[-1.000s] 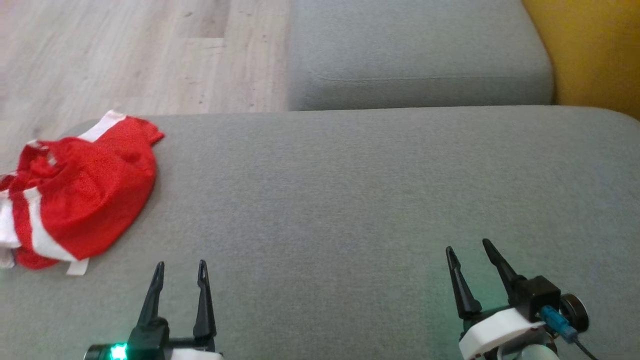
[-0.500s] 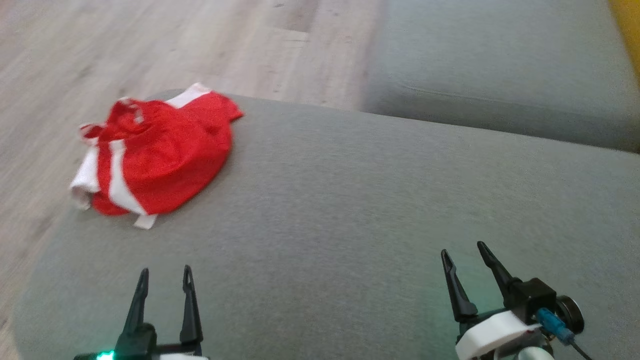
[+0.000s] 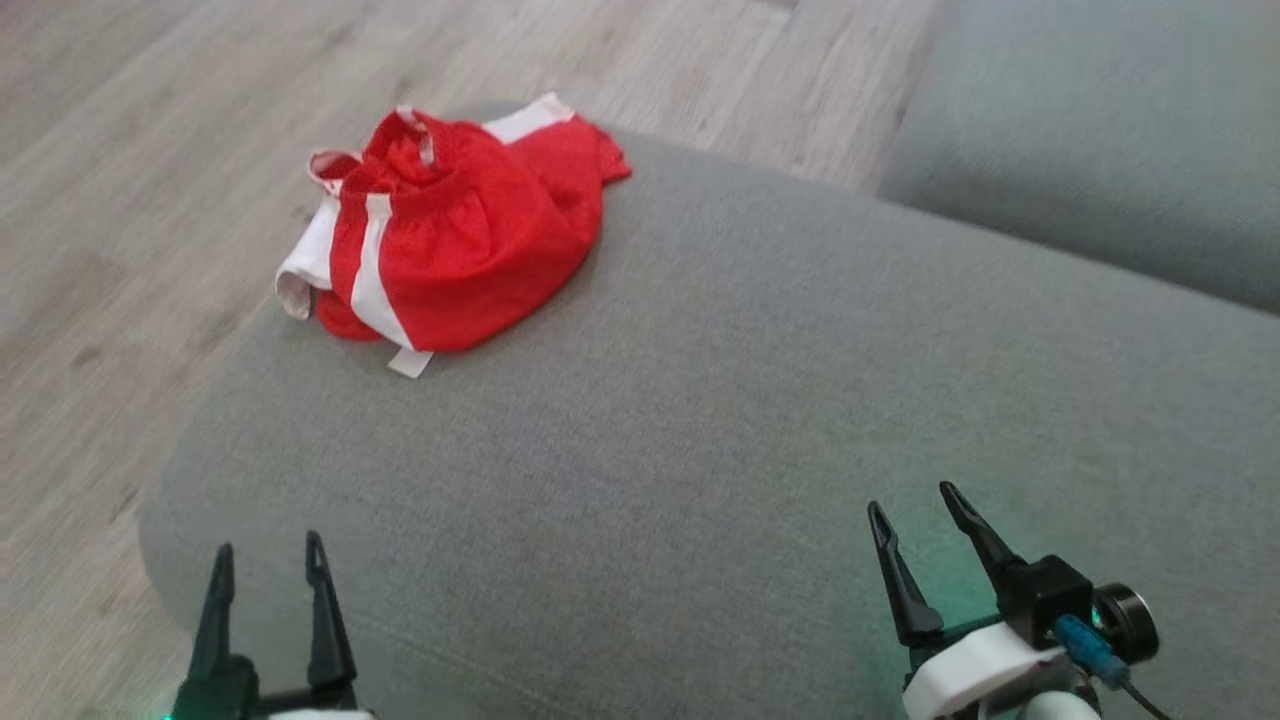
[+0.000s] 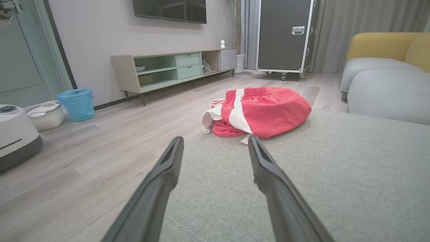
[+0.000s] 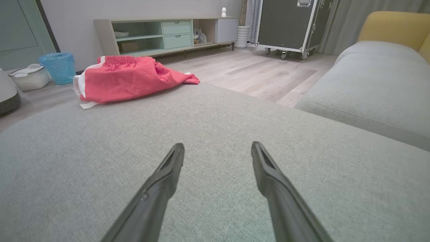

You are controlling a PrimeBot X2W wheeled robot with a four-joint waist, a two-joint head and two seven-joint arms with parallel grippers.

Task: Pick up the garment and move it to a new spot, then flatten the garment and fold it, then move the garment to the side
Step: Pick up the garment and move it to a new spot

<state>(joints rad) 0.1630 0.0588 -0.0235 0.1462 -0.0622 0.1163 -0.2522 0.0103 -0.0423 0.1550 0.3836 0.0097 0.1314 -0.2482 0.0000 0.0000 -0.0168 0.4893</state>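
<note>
A crumpled red garment with white stripes (image 3: 455, 235) lies bunched at the far left corner of the grey sofa cushion (image 3: 720, 400), part of it hanging over the edge. It also shows ahead in the left wrist view (image 4: 262, 111) and at the upper left in the right wrist view (image 5: 124, 77). My left gripper (image 3: 268, 560) is open at the cushion's near left edge, well short of the garment. My right gripper (image 3: 912, 505) is open over the near right of the cushion, empty.
A second grey cushion (image 3: 1100, 150) lies beyond at the right, with a yellow backrest (image 4: 383, 45). Wooden floor (image 3: 150, 200) surrounds the sofa's left side. Farther off stand a low TV cabinet (image 4: 174, 67), a blue bin (image 4: 76, 104) and a black wheeled case (image 4: 285, 33).
The head camera has swung left, so the garment now sits higher and nearer the centre of the view. Both grippers hold the same open pose.
</note>
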